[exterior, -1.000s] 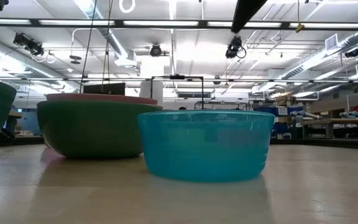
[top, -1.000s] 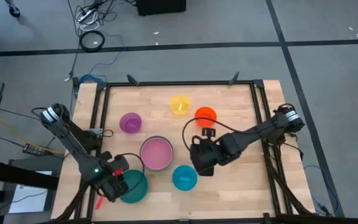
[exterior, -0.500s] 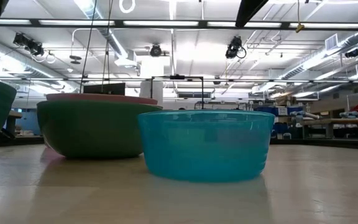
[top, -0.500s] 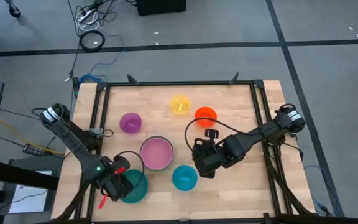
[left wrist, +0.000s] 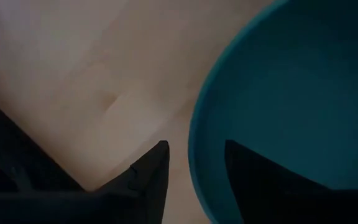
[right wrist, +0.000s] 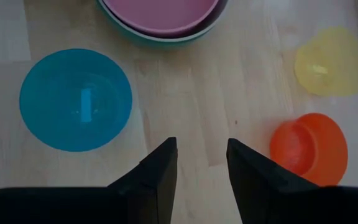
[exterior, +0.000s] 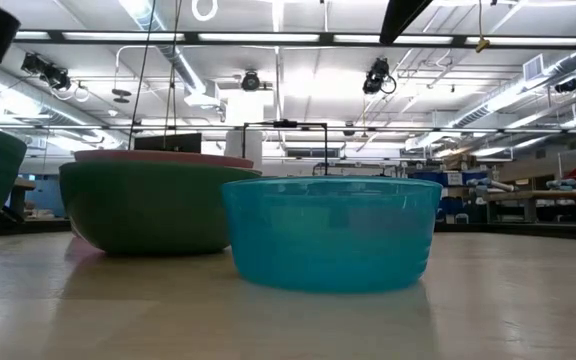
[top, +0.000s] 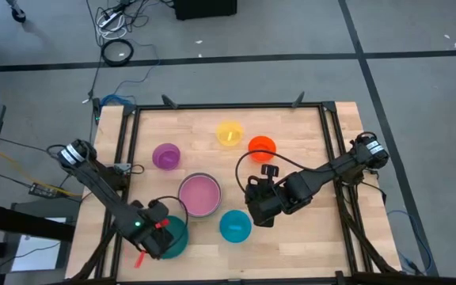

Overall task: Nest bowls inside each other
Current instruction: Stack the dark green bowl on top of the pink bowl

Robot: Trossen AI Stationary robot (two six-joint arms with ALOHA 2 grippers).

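A teal bowl (top: 174, 236) stands near the table's front left. My left gripper (left wrist: 196, 163) is open and points down over its left rim (left wrist: 193, 149), with one finger outside the wall and one inside, neither visibly touching. A pink bowl (top: 199, 193) sits nested in a sage green bowl (exterior: 148, 205). A blue bowl (top: 235, 226) stands to their right on the table. Purple (top: 166, 156), yellow (top: 229, 133) and orange (top: 262, 147) bowls stand farther back. My right gripper (right wrist: 202, 167) hangs open above bare wood right of the blue bowl (right wrist: 76, 99).
A black frame (top: 125, 158) runs along the table's edges, close to the left arm. Cables (top: 244, 162) trail over the table from the right arm. Bare wood lies on the right half, between the orange bowl (right wrist: 309, 148) and the near edge.
My left gripper has sunk toward the teal bowl and shifted a little toward the table's right, and its wrist has rolled. The bowls have stayed where they were.
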